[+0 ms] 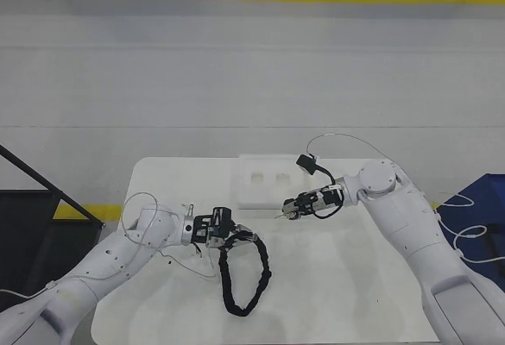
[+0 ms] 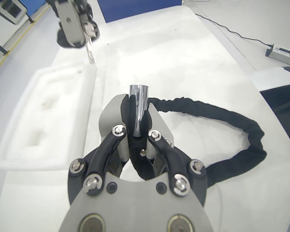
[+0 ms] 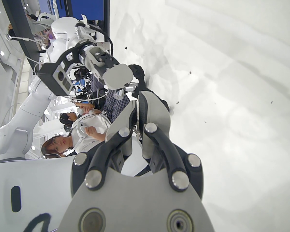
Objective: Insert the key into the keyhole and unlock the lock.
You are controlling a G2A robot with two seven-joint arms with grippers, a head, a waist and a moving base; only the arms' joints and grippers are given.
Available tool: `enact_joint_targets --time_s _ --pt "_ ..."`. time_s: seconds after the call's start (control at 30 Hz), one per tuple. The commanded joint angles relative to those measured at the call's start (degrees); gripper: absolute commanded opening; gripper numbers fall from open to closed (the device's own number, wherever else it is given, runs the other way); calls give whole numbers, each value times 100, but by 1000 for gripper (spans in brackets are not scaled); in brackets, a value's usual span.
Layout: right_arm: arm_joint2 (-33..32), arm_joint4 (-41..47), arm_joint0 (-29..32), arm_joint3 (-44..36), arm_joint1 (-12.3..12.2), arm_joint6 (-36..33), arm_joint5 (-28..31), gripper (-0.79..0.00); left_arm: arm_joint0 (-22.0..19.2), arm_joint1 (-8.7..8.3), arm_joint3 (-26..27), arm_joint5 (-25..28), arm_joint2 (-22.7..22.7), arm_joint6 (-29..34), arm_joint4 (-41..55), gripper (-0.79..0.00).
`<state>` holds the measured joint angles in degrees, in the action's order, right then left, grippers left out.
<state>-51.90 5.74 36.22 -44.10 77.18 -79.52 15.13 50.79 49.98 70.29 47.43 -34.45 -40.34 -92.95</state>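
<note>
Looking down in the top view, the left gripper (image 1: 233, 229) sits left of the frame's centre, closed on the metal end of the lock (image 1: 265, 263). The lock's black sleeved cable (image 1: 224, 280) loops toward the lower middle of the frame over the white table (image 1: 347, 285). The right gripper (image 1: 288, 210) is just right of centre, pinching the key (image 1: 277, 216), whose blade points toward the left gripper. The two grippers are near each other but apart. A white foam tray (image 1: 269, 197) with two shallow pockets lies on the table just above them in the frame.

In the left wrist view, the left gripper (image 2: 135, 121) has its fingers drawn narrow around the lock's chrome cylinder (image 2: 139, 95), with a black pad pressed to either side. The cable (image 2: 232, 119) leaves the cylinder and curves in a loop over the table (image 2: 171, 56). Farther off, the right gripper (image 2: 85, 31) holds the key (image 2: 90, 53), with the blade sticking out past its fingertips and the tip seen against a corner of the foam tray (image 2: 62, 80). Key and cylinder are apart.

In the right wrist view, the right gripper (image 3: 141, 115) is clamped narrow on the key (image 3: 137, 107), seen edge-on as a thin metal strip between the pads. Beyond it, the left gripper (image 3: 120, 82) holds the chrome cylinder (image 3: 123, 90) close to the key but not touching it. The cable (image 3: 138, 71) shows behind the cylinder.
</note>
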Motion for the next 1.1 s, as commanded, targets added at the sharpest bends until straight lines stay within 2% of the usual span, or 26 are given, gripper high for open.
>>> enact_joint_targets --time_s 0.0,0.33,0.63,0.83,1.07 --pt "-37 -36 26 -306 -41 -86 -163 -785 19 -36 128 -8 -114 -104 33 -785" --pt "-483 -80 44 -1700 -339 -849 -1375 -785 118 -81 548 -79 -449 -47 233 -785" --pt "-363 80 -274 -2120 -574 -849 -2099 -785 159 -5 729 -162 -543 -173 472 -785" --pt "-256 233 -388 -2350 -665 -849 -2375 -785 121 118 581 -161 -519 -159 830 -785" --pt "-238 415 -435 -2438 -712 -849 -2544 -785 -2 322 119 -33 -364 -832 1101 -785"
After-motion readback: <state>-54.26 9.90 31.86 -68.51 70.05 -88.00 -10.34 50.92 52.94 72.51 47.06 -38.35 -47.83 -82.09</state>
